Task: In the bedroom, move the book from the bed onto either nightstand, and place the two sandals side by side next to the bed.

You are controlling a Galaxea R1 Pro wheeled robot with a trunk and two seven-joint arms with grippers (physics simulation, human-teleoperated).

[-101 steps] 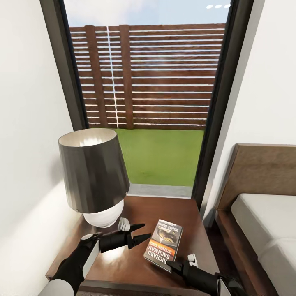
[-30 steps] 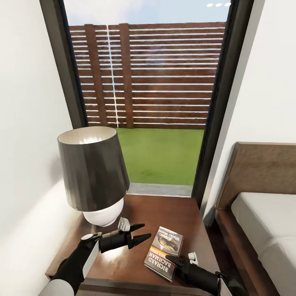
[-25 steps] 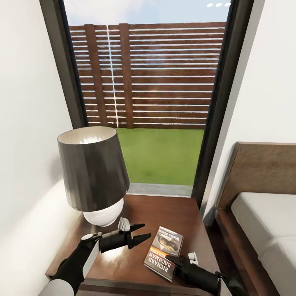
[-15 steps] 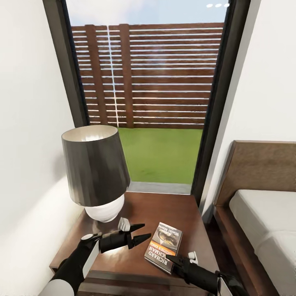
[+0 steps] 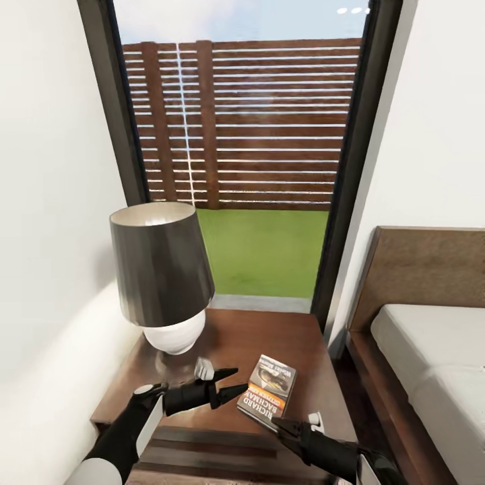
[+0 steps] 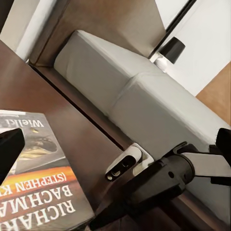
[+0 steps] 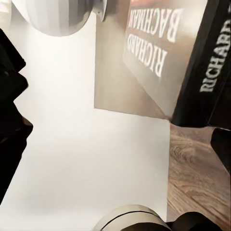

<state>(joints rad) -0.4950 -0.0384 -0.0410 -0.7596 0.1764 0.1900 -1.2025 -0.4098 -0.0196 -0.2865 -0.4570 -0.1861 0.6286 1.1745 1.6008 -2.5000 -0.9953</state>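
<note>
Glossy reddish-brown wooden nightstand (image 5: 296,340) carries the thin paperback book (image 5: 267,391), lying flat as before; the camera has drawn back. Right gripper (image 5: 281,427), fingers apart, now sits clear of the book's spine. Left gripper (image 5: 232,382) stays spread beside it.

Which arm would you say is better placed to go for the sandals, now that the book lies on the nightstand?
Probably the right: the right pincer hangs open on the bed side, while the left pincer sits toward the lamp.
</note>
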